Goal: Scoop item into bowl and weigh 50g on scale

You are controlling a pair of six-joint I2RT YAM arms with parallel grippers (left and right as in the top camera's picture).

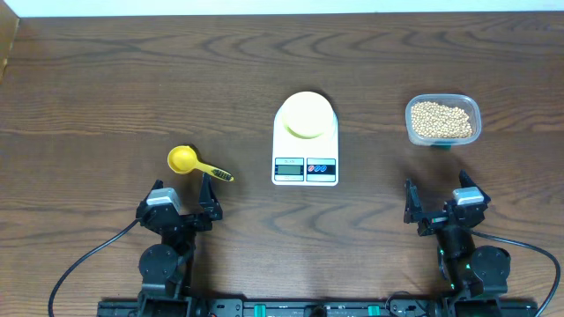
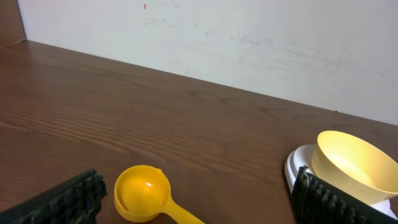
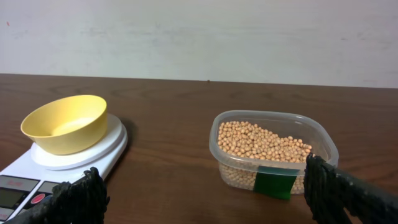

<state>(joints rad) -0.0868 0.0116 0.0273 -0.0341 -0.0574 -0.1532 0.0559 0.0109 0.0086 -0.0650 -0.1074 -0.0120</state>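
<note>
A pale-yellow bowl (image 1: 307, 115) (image 2: 356, 165) (image 3: 66, 123) sits empty on the white scale (image 1: 305, 162) (image 3: 18, 174) at the table's middle. Tan beans (image 1: 441, 119) (image 3: 261, 142) fill a clear plastic tub (image 1: 442, 121) (image 3: 273, 177) at the right. A bright yellow measuring spoon (image 1: 192, 162) (image 2: 144, 194) lies left of the scale. My left gripper (image 1: 183, 197) (image 2: 199, 202) stands open just short of the spoon, nothing between its fingers. My right gripper (image 1: 437, 204) (image 3: 205, 193) is open too, empty, a little short of the tub.
Dark wood table (image 1: 132, 88) runs wide on all sides. A pale wall (image 3: 199, 37) stands behind the far edge. Both arm bases and black cables (image 1: 79, 264) sit at the near edge. A green label (image 3: 274, 182) marks the tub's front.
</note>
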